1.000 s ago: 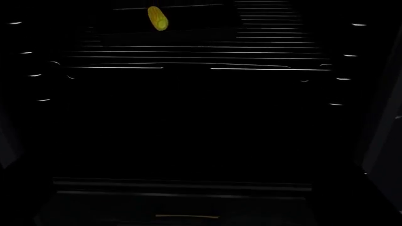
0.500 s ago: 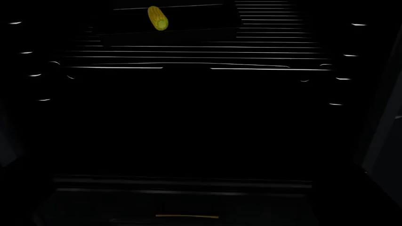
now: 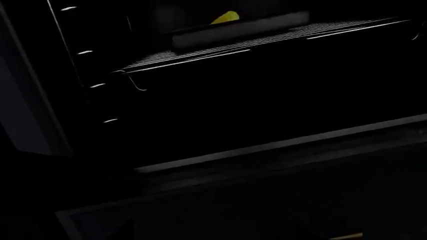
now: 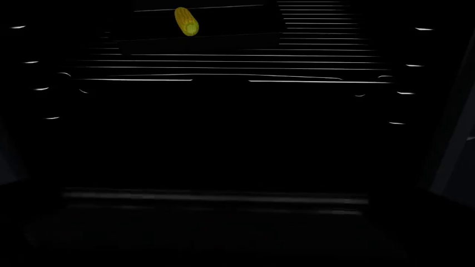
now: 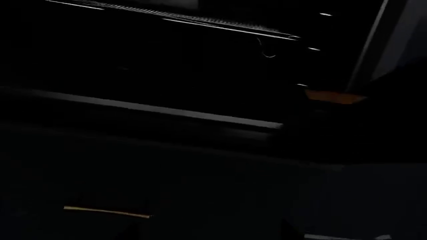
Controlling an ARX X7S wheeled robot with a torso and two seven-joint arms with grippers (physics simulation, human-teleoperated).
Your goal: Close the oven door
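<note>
Everything is very dark. The oven door [image 4: 215,197] shows only as a dim pale band across the low part of the head view, below the open oven cavity. That band also crosses the left wrist view as the door's edge [image 3: 280,145] and the right wrist view [image 5: 167,111]. Neither gripper shows in the head view. In both wrist views the fingers are lost in blackness, so I cannot make out how they stand or whether they touch the door.
A wire rack spans the upper cavity, and a yellow corn cob [image 4: 186,21] lies on a dark tray at the back. A short brass pull [image 5: 107,212] on a black drawer front sits below the door. Oven side walls [image 4: 453,161] flank the opening.
The door's pale band has risen in the head view. The brass pull that showed below it earlier is now out of sight there.
</note>
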